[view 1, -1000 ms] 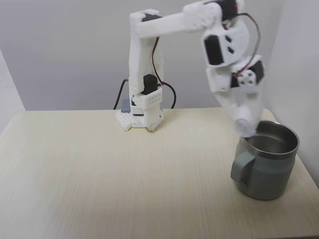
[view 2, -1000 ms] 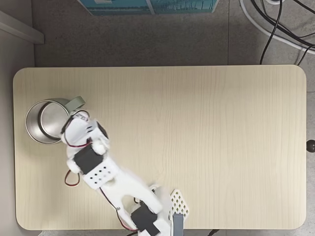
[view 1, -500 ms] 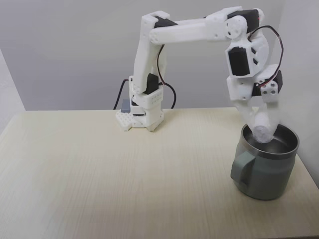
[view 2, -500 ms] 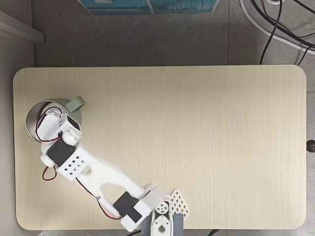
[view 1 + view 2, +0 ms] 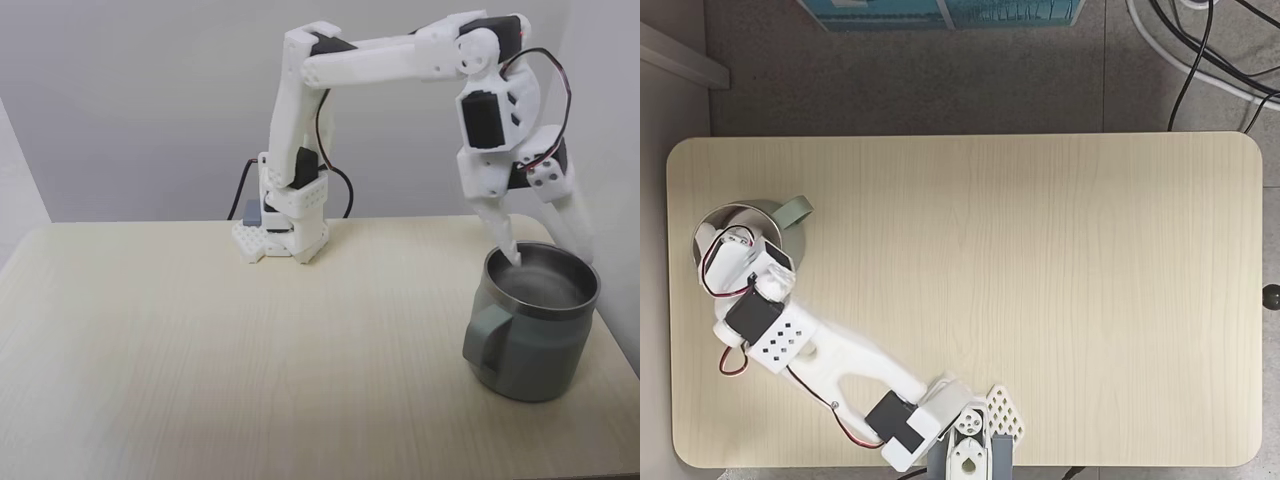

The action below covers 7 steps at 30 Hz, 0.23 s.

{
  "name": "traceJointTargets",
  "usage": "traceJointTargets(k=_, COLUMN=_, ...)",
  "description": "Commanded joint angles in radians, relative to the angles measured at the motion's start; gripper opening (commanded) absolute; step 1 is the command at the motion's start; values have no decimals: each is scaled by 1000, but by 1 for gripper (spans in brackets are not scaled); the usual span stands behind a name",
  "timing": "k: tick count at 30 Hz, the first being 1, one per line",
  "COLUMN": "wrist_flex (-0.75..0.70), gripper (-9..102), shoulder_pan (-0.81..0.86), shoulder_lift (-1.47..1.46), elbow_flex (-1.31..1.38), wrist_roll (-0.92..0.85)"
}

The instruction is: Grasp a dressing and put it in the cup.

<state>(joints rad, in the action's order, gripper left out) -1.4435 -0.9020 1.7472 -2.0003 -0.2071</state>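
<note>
The grey-green mug (image 5: 530,350) stands at the right of the table in a fixed view, handle toward the camera. From above it sits at the table's left end, its handle (image 5: 795,212) sticking out past the arm. My gripper (image 5: 545,245) hangs over the mug's mouth, open, its two white fingers (image 5: 508,243) spread wide with the tips at rim height and nothing between them. Seen from above, the gripper (image 5: 725,235) and wrist cover most of the mug's opening. The white dressing roll is hidden, and the mug's inside cannot be seen past the rim and the wrist.
The arm's base (image 5: 285,235) is fixed at the table's back edge, with a black cable behind it. The light wooden table (image 5: 1040,280) is bare to the right of the arm. Beyond the table, cables (image 5: 1200,50) and a blue box (image 5: 940,10) lie on the floor.
The gripper swung from beside the mug to over its mouth with the white roll in it. It has now opened, and the roll no longer shows between the fingers.
</note>
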Motion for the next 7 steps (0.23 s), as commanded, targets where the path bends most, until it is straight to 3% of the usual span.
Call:
traceJointTargets(k=1, wrist_flex=-8, gripper=24, shoulder_pan=-6, shoulder_lift=-34, elbow_flex=-32, wrist_roll=-8)
traceJointTargets(k=7, wrist_flex=-9, gripper=23, shoulder_pan=-18, shoulder_lift=-11, elbow_flex=-29, wrist_roll=-11)
